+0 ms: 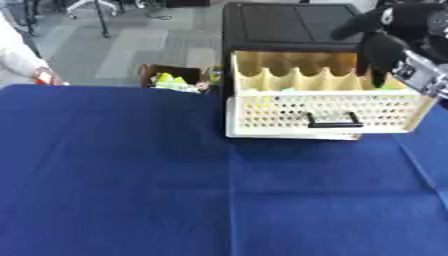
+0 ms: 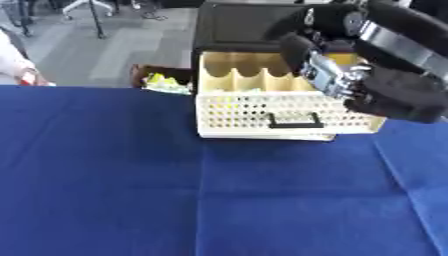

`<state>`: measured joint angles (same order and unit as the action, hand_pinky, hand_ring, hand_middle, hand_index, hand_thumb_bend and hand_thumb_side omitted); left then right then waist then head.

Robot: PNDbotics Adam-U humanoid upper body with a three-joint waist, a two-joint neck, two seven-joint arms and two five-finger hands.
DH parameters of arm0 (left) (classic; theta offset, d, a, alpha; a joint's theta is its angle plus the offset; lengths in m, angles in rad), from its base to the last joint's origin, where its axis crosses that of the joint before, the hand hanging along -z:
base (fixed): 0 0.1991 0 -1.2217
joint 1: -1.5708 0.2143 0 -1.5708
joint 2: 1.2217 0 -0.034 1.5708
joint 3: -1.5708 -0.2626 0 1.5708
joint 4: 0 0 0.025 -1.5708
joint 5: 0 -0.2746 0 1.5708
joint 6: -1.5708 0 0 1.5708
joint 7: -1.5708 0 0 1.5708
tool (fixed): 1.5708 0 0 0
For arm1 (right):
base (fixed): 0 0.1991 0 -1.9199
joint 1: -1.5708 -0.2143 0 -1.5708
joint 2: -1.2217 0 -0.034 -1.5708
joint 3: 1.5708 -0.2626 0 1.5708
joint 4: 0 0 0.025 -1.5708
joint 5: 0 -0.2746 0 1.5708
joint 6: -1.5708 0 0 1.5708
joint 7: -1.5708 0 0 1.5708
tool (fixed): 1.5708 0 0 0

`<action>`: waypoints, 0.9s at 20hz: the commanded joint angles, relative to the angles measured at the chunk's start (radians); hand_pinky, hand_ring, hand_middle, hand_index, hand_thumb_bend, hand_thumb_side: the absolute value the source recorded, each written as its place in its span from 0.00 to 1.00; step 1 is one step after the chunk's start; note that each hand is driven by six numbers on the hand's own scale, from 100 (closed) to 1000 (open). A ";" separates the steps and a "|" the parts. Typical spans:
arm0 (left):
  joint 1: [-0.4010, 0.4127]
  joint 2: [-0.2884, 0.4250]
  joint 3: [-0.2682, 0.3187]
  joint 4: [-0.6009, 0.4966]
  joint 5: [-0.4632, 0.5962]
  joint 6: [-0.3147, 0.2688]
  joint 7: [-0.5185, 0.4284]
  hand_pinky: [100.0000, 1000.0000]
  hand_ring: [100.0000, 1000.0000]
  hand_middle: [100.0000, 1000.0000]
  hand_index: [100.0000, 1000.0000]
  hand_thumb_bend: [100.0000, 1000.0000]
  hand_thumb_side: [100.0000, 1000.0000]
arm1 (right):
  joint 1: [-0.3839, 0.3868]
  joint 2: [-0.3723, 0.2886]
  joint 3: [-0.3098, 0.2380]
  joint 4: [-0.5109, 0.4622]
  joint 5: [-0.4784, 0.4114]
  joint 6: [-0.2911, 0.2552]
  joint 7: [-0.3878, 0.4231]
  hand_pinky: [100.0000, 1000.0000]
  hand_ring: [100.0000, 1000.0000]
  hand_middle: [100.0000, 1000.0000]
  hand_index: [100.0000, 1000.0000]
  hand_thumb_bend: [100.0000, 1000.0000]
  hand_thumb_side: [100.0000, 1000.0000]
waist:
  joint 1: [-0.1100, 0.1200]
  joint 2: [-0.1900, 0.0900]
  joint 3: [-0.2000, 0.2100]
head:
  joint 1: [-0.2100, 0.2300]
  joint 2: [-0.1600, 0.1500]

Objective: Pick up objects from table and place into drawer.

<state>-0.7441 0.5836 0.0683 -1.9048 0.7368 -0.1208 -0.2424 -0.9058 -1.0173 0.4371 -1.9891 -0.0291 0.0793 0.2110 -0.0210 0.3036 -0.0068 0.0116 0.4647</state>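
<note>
Cream perforated drawer (image 1: 324, 111), pulled open from a black cabinet (image 1: 280, 22), black handle (image 1: 333, 121) on its front. Divided inside by scalloped partitions into narrow compartments; faint yellow-green shapes behind the holes at the left end, too blurred to identify. Right hand (image 2: 337, 75), black and silver, above the drawer's right end; it is about half open. Blue cloth-covered table (image 1: 175, 190) beneath. Beyond its far edge, a brown box (image 1: 168, 75) holding yellow-green items.

Cream perforated drawer (image 1: 324, 112) with black handle (image 1: 332, 121), plain blue tablecloth (image 1: 131, 190)
</note>
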 commanded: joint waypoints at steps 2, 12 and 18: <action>0.059 -0.006 0.037 -0.043 -0.044 0.023 -0.042 0.22 0.43 0.44 0.72 0.00 0.64 | -0.003 -0.063 0.028 -0.011 -0.057 -0.020 0.057 0.72 0.39 0.43 0.82 0.00 1.00 | -0.002 -0.026 -0.013 | 0.011 0.009; 0.263 -0.048 0.091 -0.095 -0.119 0.018 -0.107 0.22 0.43 0.44 0.72 0.00 0.68 | 0.071 -0.091 0.007 -0.011 -0.138 -0.030 0.206 0.76 0.44 0.48 0.84 0.00 1.00 | -0.002 -0.032 -0.042 | 0.042 0.020; 0.284 -0.078 0.094 -0.095 -0.143 0.039 -0.131 0.22 0.43 0.44 0.73 0.00 0.71 | 0.090 -0.075 0.070 -0.002 -0.153 0.033 0.301 0.82 0.51 0.56 0.87 0.00 1.00 | -0.002 -0.032 -0.018 | 0.028 0.014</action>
<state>-0.4513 0.4981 0.1508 -1.9798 0.6026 -0.0864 -0.3663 -0.8022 -1.0710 0.5036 -1.9884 -0.1739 0.1004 0.4933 -0.0241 0.2939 -0.0237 0.0438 0.4788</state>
